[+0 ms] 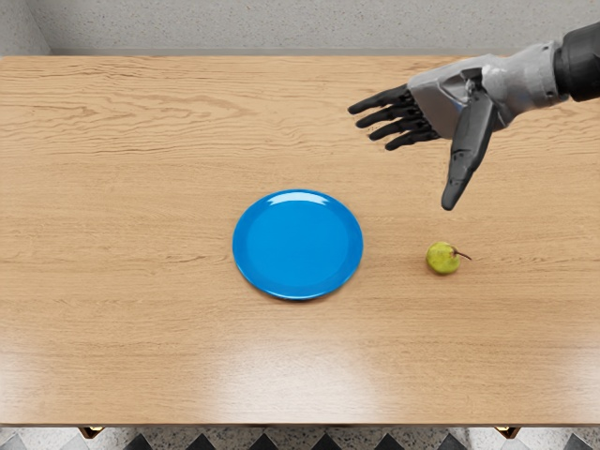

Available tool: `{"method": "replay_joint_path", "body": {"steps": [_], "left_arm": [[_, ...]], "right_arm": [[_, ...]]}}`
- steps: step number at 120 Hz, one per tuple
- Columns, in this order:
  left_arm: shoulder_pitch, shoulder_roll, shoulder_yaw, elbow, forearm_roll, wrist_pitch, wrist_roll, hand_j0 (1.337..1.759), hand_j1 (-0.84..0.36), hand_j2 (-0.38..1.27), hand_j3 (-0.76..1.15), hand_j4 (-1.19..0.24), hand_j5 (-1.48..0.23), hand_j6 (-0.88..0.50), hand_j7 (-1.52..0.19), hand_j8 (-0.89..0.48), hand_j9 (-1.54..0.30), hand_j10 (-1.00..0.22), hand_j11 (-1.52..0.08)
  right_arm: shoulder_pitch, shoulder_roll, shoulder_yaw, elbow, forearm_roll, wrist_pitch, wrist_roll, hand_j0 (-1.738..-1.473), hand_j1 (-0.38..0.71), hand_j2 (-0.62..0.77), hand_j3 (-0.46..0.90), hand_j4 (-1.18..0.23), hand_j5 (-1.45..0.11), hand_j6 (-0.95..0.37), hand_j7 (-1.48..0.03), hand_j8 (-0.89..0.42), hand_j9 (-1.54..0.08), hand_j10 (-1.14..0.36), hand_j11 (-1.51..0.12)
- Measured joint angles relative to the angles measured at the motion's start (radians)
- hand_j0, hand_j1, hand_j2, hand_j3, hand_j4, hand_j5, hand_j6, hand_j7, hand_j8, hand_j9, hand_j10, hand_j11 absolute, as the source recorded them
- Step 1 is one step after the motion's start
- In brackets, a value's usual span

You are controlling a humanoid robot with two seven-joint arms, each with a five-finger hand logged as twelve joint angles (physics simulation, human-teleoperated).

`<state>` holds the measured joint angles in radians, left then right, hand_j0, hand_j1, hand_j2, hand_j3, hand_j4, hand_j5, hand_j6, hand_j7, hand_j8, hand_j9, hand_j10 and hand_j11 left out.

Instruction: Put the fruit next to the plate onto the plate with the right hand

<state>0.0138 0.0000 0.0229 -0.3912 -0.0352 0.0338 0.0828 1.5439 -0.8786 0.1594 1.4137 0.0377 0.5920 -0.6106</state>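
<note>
The right hand point(436, 112) hovers above the table point(112, 187), fingers spread, holding nothing. The small green pear point(442, 258) lies on the table at three o'clock of the blue plate point(297, 244), not touching it.

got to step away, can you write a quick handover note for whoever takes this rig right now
Right hand: open, fingers spread, holding nothing, above the table, farther back than the pear.
Left arm: out of view.
Pear: lying on the table to the right of the blue plate, apart from it, untouched.
Plate: nothing on it.
Done: nothing placed yet.
Left: bring the right hand down on the pear, grasp it, set it on the plate.
</note>
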Motion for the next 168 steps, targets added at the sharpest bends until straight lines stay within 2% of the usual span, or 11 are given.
{"method": "replay_joint_path", "body": {"steps": [16, 36, 44, 55, 60, 68, 76, 89, 105, 132, 168], "left_arm": [[0.0, 0.0, 0.0, 0.0, 0.0, 0.0, 0.0, 1.658, 0.34, 0.0, 0.0, 0.0, -0.01, 0.0, -0.01, 0.0, -0.01, 0.0, -0.01], [0.0, 0.0, 0.0, 0.0, 0.0, 0.0, 0.0, 1.658, 0.34, 0.0, 0.0, 0.0, -0.01, 0.0, -0.01, 0.0, -0.01, 0.0, -0.01], [0.0, 0.0, 0.0, 0.0, 0.0, 0.0, 0.0, 1.658, 0.34, 0.0, 0.0, 0.0, -0.01, 0.0, -0.01, 0.0, -0.01, 0.0, -0.01], [0.0, 0.0, 0.0, 0.0, 0.0, 0.0, 0.0, 1.658, 0.34, 0.0, 0.0, 0.0, -0.01, 0.0, -0.01, 0.0, -0.01, 0.0, -0.01], [0.0, 0.0, 0.0, 0.0, 0.0, 0.0, 0.0, 1.658, 0.34, 0.0, 0.0, 0.0, -0.01, 0.0, -0.01, 0.0, -0.01, 0.0, -0.01], [0.0, 0.0, 0.0, 0.0, 0.0, 0.0, 0.0, 1.658, 0.34, 0.0, 0.0, 0.0, -0.01, 0.0, -0.01, 0.0, -0.01, 0.0, -0.01], [0.0, 0.0, 0.0, 0.0, 0.0, 0.0, 0.0, 1.658, 0.34, 0.0, 0.0, 0.0, -0.01, 0.0, -0.01, 0.0, -0.01, 0.0, -0.01], [0.0, 0.0, 0.0, 0.0, 0.0, 0.0, 0.0, 1.658, 0.34, 0.0, 0.0, 0.0, -0.01, 0.0, -0.01, 0.0, -0.01, 0.0, -0.01], [0.0, 0.0, 0.0, 0.0, 0.0, 0.0, 0.0, 1.658, 0.34, 0.0, 0.0, 0.0, -0.01, 0.0, -0.01, 0.0, -0.01, 0.0, -0.01], [0.0, 0.0, 0.0, 0.0, 0.0, 0.0, 0.0, 1.658, 0.34, 0.0, 0.0, 0.0, -0.01, 0.0, -0.01, 0.0, -0.01, 0.0, -0.01], [0.0, 0.0, 0.0, 0.0, 0.0, 0.0, 0.0, 1.658, 0.34, 0.0, 0.0, 0.0, -0.01, 0.0, -0.01, 0.0, -0.01, 0.0, -0.01]], "right_arm": [[-0.011, -0.038, 0.0, 0.002, -0.019, 0.014, 0.0, -1.658, -0.35, 0.0, 0.0, 0.0, 0.0, 0.0, 0.0, 0.0, 0.0, 0.0, 0.0], [0.01, -0.027, -0.025, 0.0, -0.062, -0.009, 0.0, -1.658, -0.35, 0.0, 0.0, 0.0, 0.0, 0.0, 0.0, 0.0, 0.0, 0.0, 0.0], [0.101, -0.001, -0.112, -0.001, -0.053, -0.055, 0.0, -1.658, -0.35, 0.0, 0.0, 0.0, 0.0, 0.0, 0.0, 0.0, 0.0, 0.0, 0.0], [0.332, 0.107, -0.362, -0.001, 0.004, -0.2, 0.0, -1.658, -0.35, 0.0, 0.0, 0.0, 0.0, 0.0, 0.0, 0.0, 0.0, 0.0, 0.0], [0.411, 0.172, -0.464, 0.001, 0.026, -0.302, 0.0, -1.658, -0.35, 0.0, 0.0, 0.0, 0.0, 0.0, 0.0, 0.0, 0.0, 0.0, 0.0], [0.48, 0.266, -0.574, 0.019, 0.042, -0.458, 0.0, -1.658, -0.35, 0.0, 0.0, 0.0, 0.0, 0.0, 0.0, 0.0, 0.0, 0.0, 0.0], [0.502, 0.33, -0.638, 0.031, 0.046, -0.56, 0.0, -1.658, -0.35, 0.0, 0.0, 0.0, 0.0, 0.0, 0.0, 0.0, 0.0, 0.0, 0.0], [0.476, 0.372, -0.684, 0.04, 0.017, -0.645, 0.0, -1.658, -0.35, 0.0, 0.0, 0.0, 0.0, 0.0, 0.0, 0.0, 0.0, 0.0, 0.0], [0.36, 0.4, -0.701, 0.043, -0.069, -0.792, 0.0, -1.658, -0.35, 0.0, 0.0, 0.0, 0.0, 0.0, 0.0, 0.0, 0.0, 0.0, 0.0], [0.233, 0.416, -0.715, 0.046, -0.161, -0.881, 0.0, -1.658, -0.35, 0.0, 0.0, 0.0, 0.0, 0.0, 0.0, 0.0, 0.0, 0.0, 0.0], [0.196, 0.41, -0.752, 0.127, -0.207, -1.047, 0.0, -1.658, -0.35, 0.0, 0.0, 0.0, 0.0, 0.0, 0.0, 0.0, 0.0, 0.0, 0.0]]}}
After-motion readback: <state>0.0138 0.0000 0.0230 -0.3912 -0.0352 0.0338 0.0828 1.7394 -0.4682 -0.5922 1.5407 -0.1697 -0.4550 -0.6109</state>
